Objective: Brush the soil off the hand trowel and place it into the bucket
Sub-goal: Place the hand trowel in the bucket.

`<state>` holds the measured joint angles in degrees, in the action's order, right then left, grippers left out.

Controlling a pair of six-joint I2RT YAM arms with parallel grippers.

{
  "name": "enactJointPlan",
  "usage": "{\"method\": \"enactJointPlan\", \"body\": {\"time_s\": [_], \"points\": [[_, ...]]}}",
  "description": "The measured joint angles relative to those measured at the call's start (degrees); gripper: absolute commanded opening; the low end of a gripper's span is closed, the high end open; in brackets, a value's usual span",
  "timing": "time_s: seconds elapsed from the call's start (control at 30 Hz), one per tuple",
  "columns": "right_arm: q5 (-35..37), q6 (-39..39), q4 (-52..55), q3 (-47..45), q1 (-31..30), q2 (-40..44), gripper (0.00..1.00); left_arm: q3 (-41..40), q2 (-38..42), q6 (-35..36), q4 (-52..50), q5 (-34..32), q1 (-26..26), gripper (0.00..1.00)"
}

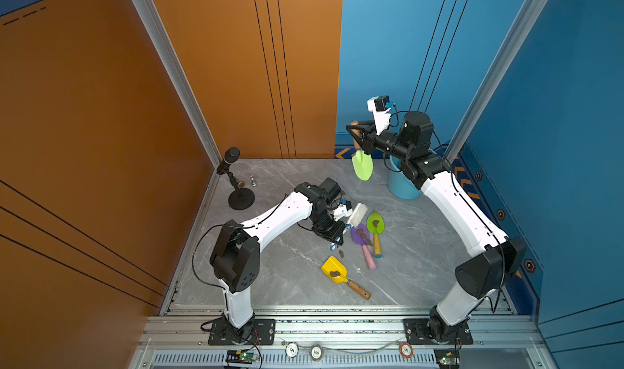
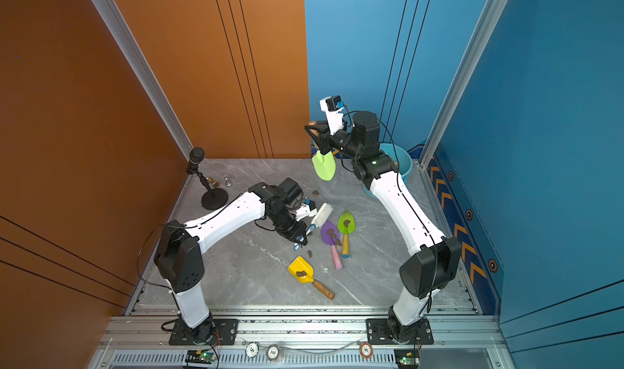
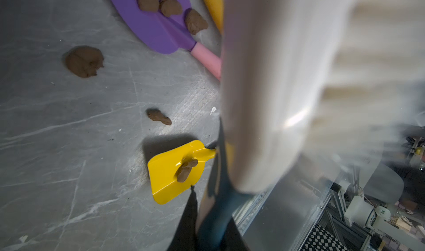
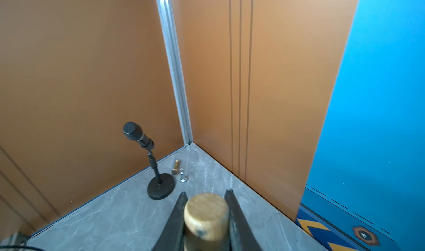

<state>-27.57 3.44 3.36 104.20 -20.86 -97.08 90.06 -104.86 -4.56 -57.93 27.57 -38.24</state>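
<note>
Right gripper (image 1: 358, 140) clamped on lime trowel (image 1: 362, 166) handle, raised upper centre, left of bucket (image 1: 400, 188). Left gripper (image 1: 338, 239) clamped on brush (image 1: 357, 214). Soil (image 1: 335, 273) on yellow scoop (image 1: 330, 265); grey marble tabletop (image 1: 287, 283), orange wall (image 1: 101, 114), blue wall (image 1: 557, 114).

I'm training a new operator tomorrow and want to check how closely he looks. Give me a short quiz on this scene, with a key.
1. True or false: the wooden-handled green trowel in the right gripper already lies inside the bucket.
2. What does the left gripper hold? A) a sponge B) a white-bristled brush C) a cloth
3. How many tools lying on the table carry soil on their blades?

Key: 1 false, it hangs blade-down outside the bucket. 2 B. 3 three: the purple trowel, the yellow-handled green trowel and the yellow scoop.
</note>
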Motion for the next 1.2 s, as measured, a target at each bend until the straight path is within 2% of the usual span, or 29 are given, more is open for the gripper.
{"method": "enactJointPlan", "body": {"time_s": [0.23,0.37,0.6,0.77,0.93,1.13,1.2], "points": [[16.9,-1.2,-5.4,-3.1,7.3,-0.7,0.01,-1.3,3.0,-4.2,5.4,-7.3,5.0,0.00],[25.0,-3.0,-7.8,-2.0,12.9,-5.9,0.01,-4.0,6.5,-6.1,7.6,-11.6,6.8,0.00],[32.5,-5.6,-11.0,1.5,18.5,-17.6,0.02,-6.9,9.4,-10.5,13.1,-16.2,7.9,0.00],[33.9,-4.2,-13.7,4.2,20.0,-25.9,0.02,-3.6,6.5,-13.0,16.2,-17.6,9.4,0.00],[34.5,-2.7,-13.8,5.6,20.5,-30.9,0.14,0.7,1.4,-14.3,18.2,-18.6,9.4,0.00],[34.6,-0.3,-13.4,5.4,20.5,-31.6,0.33,1.2,-0.7,-16.8,19.1,-19.3,9.4,0.00],[34.8,0.5,-13.4,5.0,20.5,-31.6,0.38,1.2,-0.7,-17.4,19.5,-19.3,9.4,0.03]]}}
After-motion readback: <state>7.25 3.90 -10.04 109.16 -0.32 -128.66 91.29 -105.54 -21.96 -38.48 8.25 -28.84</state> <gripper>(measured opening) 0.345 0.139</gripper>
